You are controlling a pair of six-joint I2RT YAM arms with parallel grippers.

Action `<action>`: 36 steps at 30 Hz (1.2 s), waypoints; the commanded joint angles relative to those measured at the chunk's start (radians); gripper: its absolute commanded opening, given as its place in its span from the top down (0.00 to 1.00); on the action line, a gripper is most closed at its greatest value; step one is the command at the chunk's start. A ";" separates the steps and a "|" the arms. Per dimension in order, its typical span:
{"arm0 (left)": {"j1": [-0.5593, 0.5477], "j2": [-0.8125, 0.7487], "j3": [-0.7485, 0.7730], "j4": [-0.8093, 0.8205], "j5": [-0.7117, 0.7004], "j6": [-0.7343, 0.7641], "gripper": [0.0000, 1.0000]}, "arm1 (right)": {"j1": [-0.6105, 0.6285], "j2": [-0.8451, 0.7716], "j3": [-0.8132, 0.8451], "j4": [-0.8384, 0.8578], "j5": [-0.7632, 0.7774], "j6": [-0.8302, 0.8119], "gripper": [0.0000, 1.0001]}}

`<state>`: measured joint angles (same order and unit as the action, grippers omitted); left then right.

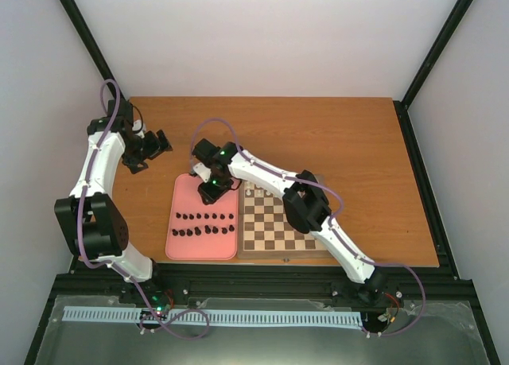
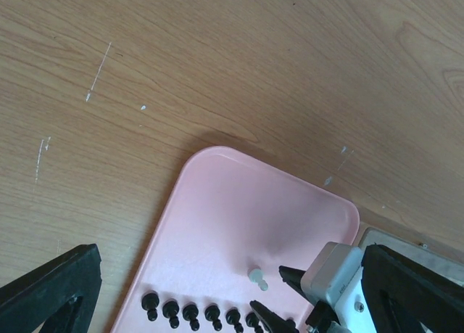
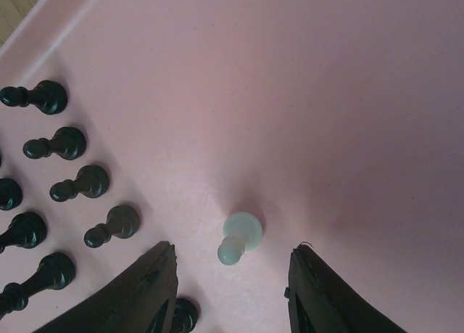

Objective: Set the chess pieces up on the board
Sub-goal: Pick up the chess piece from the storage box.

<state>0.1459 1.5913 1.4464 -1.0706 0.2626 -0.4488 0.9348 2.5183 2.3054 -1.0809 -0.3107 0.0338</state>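
Right hand [image 3: 232, 255], fingers apart, straddles one small white pawn [image 3: 240, 235] standing on the pink rounded plastic tray [image 1: 181, 192]; no grip yet. Two rows of tiny black pieces [image 1: 205, 224] sit there too. On the brown-and-cream checkered wooden board [image 1: 270, 236], a few white pieces [image 1: 253, 189] seem to stand at the far edge. Left hand [image 1: 151, 150] gapes over the wooden worktop [image 1: 334, 142]. Judged early days.

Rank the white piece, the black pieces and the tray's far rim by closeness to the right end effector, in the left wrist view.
1. White piece: between the right end effector's fingers.
2. Black pieces: row beside it, lower left.
3. Pink tray's far rim: top, beyond both.
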 commanded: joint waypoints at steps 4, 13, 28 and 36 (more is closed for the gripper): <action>0.000 -0.037 -0.007 0.001 0.024 -0.007 0.00 | 0.010 0.050 0.047 0.003 -0.022 0.007 0.59; 0.000 -0.048 -0.012 0.000 0.032 -0.007 0.00 | 0.010 0.063 0.071 0.010 -0.007 0.020 0.72; -0.001 -0.059 -0.021 0.006 0.037 -0.008 0.00 | 0.009 0.003 0.063 -0.009 0.048 0.001 0.96; -0.001 -0.068 -0.021 0.004 0.032 -0.008 0.00 | -0.030 -0.180 0.044 -0.023 0.128 0.023 0.97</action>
<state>0.1459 1.5639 1.4174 -1.0702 0.2852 -0.4488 0.9291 2.5065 2.3493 -1.0920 -0.2371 0.0422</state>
